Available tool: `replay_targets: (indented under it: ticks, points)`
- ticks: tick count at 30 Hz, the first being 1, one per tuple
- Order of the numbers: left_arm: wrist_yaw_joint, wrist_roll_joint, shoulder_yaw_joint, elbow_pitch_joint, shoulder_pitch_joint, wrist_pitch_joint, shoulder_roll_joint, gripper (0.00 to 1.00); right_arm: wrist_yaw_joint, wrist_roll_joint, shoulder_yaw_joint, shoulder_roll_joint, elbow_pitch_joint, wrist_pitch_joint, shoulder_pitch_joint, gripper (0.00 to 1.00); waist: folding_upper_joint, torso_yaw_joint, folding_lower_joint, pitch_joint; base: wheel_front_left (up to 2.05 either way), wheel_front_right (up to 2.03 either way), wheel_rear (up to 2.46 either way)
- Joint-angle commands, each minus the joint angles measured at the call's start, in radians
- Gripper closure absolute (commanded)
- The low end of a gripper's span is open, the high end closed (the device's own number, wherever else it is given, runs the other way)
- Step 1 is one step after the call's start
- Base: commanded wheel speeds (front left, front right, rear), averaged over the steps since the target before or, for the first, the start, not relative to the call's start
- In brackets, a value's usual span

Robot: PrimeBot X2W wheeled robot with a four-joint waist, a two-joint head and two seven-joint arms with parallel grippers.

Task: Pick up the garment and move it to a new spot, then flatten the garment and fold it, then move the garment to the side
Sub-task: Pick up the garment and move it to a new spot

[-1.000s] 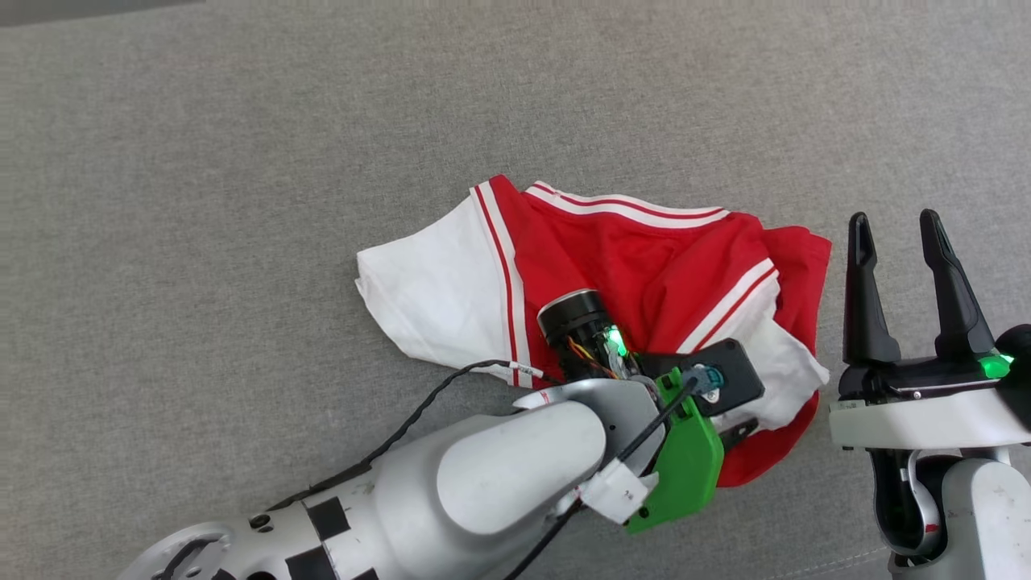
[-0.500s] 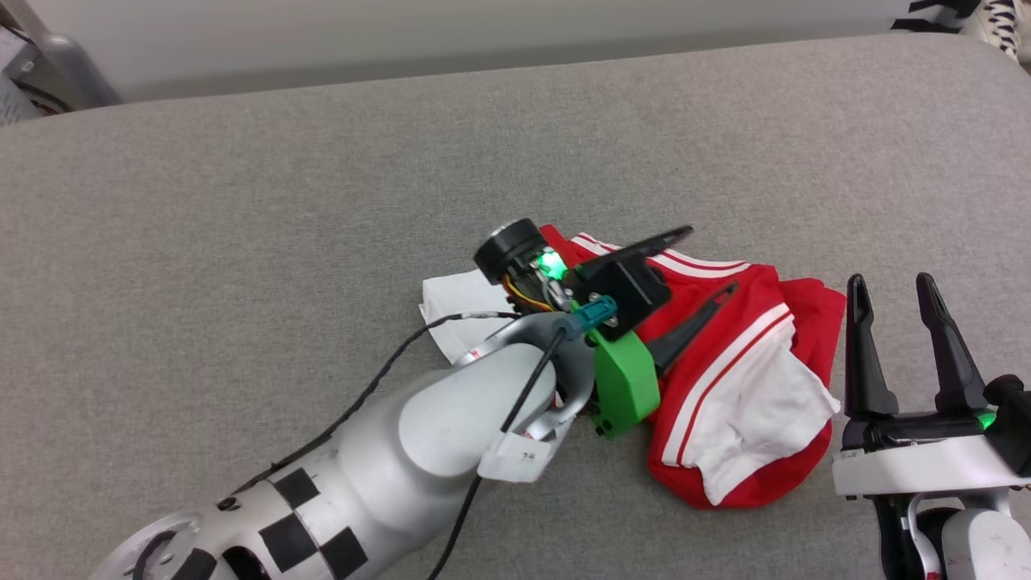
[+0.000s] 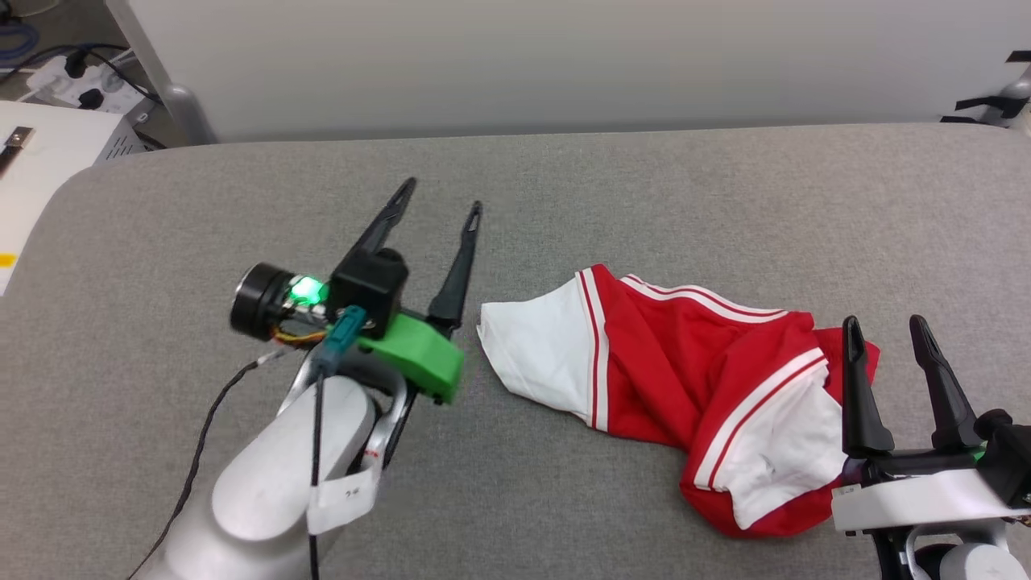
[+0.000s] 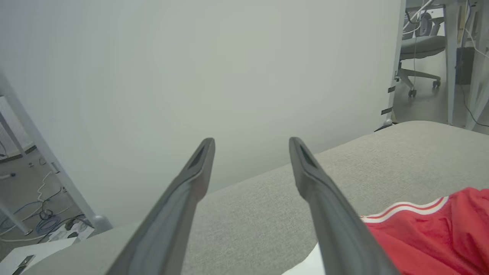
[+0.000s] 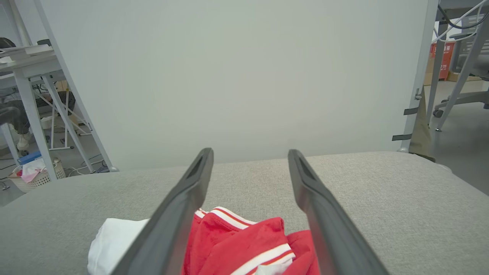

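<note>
The garment, a red T-shirt with white sleeves and striped trim, lies crumpled on the grey padded surface, right of centre. My left gripper hovers open to the left of it, fingers pointing away, nothing between them. My right gripper stands open at the garment's right edge, also empty. In the left wrist view the garment shows at the lower right beside the open left gripper. In the right wrist view the garment lies below and between the fingers of the open right gripper.
A pale panel wall stands behind the surface's far edge. A white box and cables sit off the left corner. Desks and an office chair stand beyond the panel.
My left gripper has swung up and left, away from the garment. The head camera has tilted up, bringing the far edge and wall into view. The right gripper stays open.
</note>
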Motion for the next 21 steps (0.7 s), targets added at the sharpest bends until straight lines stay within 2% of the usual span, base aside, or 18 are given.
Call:
replay_targets:
  ticks: [1,6,10,16,21]
  points:
    - [0.019,0.018,0.042,-0.026,0.061,-0.005,0.013,0.00,-0.001,-0.009,-0.003,-0.003,0.003,-0.003,0.017,0.00,0.0000,0.019,0.0000,-0.026,0.00,0.00,0.00]
    - [0.067,0.077,0.195,-0.108,0.246,-0.006,0.027,0.00,-0.001,-0.014,-0.007,-0.003,0.008,-0.003,0.034,0.00,0.0000,0.026,0.0000,-0.046,0.00,0.00,0.00]
    - [0.084,0.118,0.314,-0.161,0.384,-0.006,0.006,0.00,-0.001,-0.016,-0.011,-0.003,0.012,-0.003,0.047,0.00,0.0000,0.032,0.0000,-0.060,0.00,0.00,0.00]
    - [0.059,0.201,0.448,-0.224,0.538,-0.006,-0.041,0.00,-0.001,-0.021,-0.009,-0.003,0.022,-0.003,0.072,0.00,0.0000,0.036,0.0000,-0.080,0.00,0.00,0.00]
    - [0.011,0.253,0.513,-0.247,0.619,-0.006,-0.092,0.00,-0.001,-0.038,0.003,-0.003,0.030,-0.003,0.084,0.00,0.0000,0.034,0.0000,-0.092,0.00,0.00,0.00]
